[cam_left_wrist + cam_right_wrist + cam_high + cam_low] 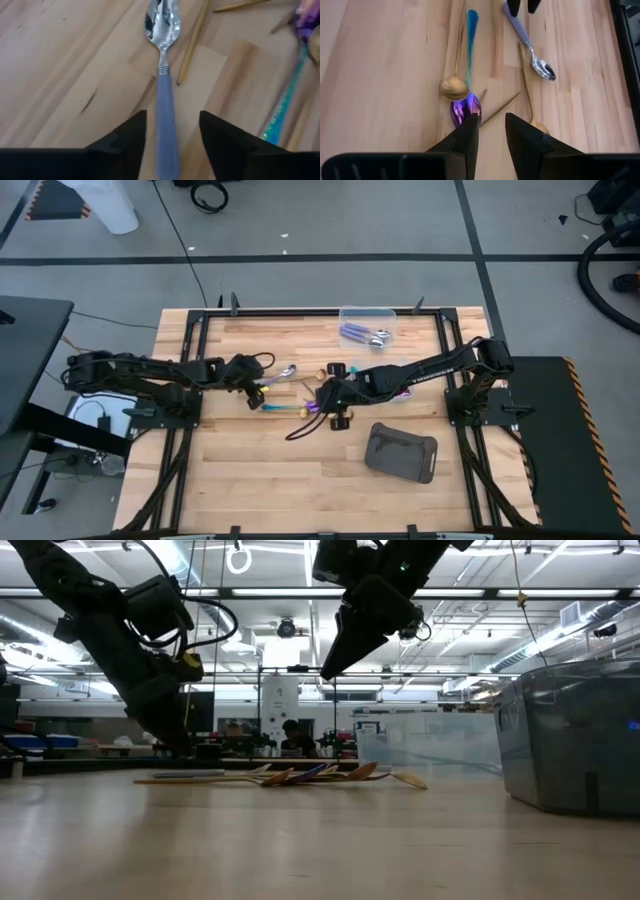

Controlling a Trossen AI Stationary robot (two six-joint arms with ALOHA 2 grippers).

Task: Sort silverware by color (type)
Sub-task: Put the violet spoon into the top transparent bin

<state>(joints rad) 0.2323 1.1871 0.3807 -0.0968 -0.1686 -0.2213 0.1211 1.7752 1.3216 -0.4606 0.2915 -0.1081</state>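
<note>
Your left claw (170, 142) straddles the lilac spoon (162, 75), jaws wide, at 9 o'clock of the pile on the tabletop (250, 470). Close off-centre and it may skid. Your right claw (487, 132), half open, hovers over the rainbow spoon (466, 107).

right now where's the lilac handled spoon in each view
high: lilac spoon at the left gripper's tip.
low: cannot pick it out in the pile.
left wrist: centre, handle between open jaws.
right wrist: upper right.
shared landmark: rainbow spoon beside it.
</note>
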